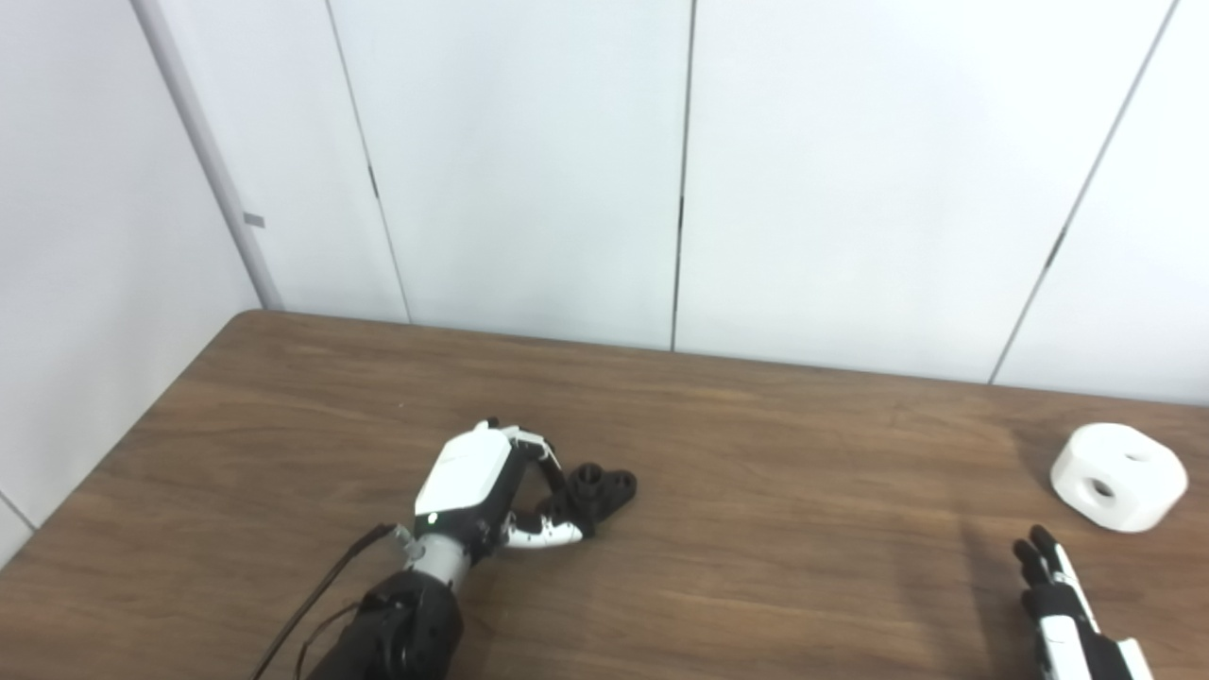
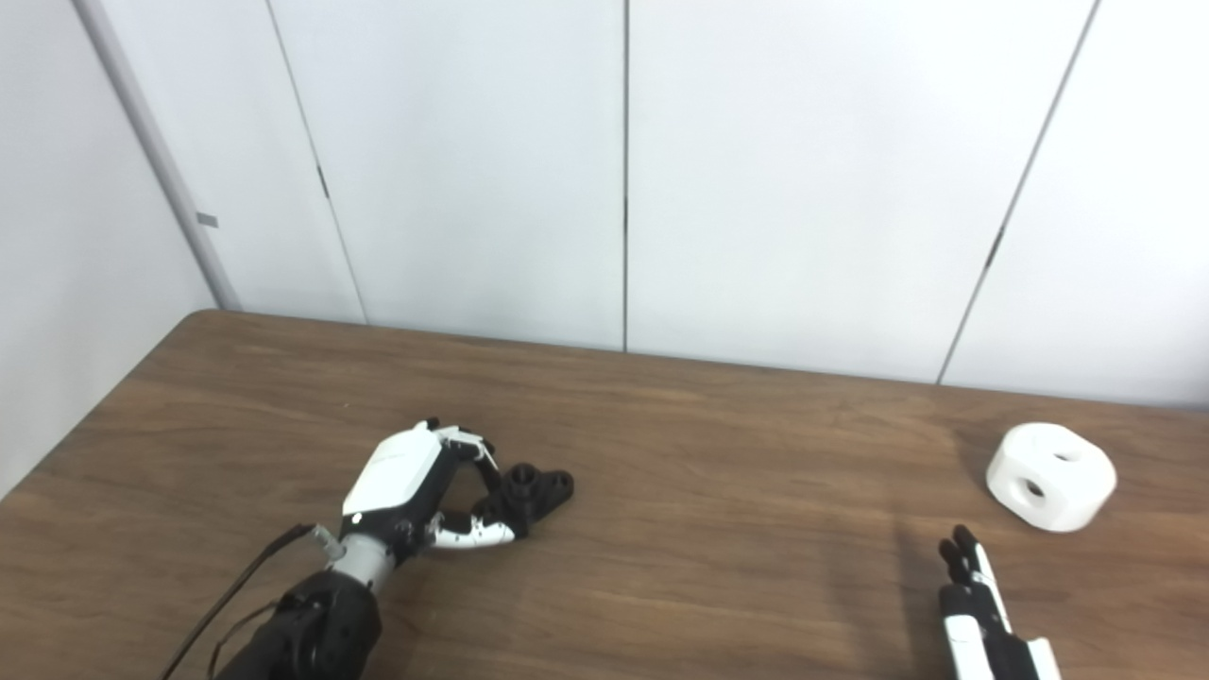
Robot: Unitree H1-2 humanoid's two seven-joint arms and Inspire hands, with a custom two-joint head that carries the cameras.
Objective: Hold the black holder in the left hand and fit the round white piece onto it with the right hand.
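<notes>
Grasping: left hand curls fingers and thumb round black holder on table, near left.
Right hand: empty, fingers extended, near right edge.
White piece: far right, apart from that hand.
Advice: firm grip before lifting holder.

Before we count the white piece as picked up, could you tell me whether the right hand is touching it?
Apart. In the left eye view, bare tabletop shows between the right hand and the round white piece, which sits alone beyond its fingertips.
</notes>
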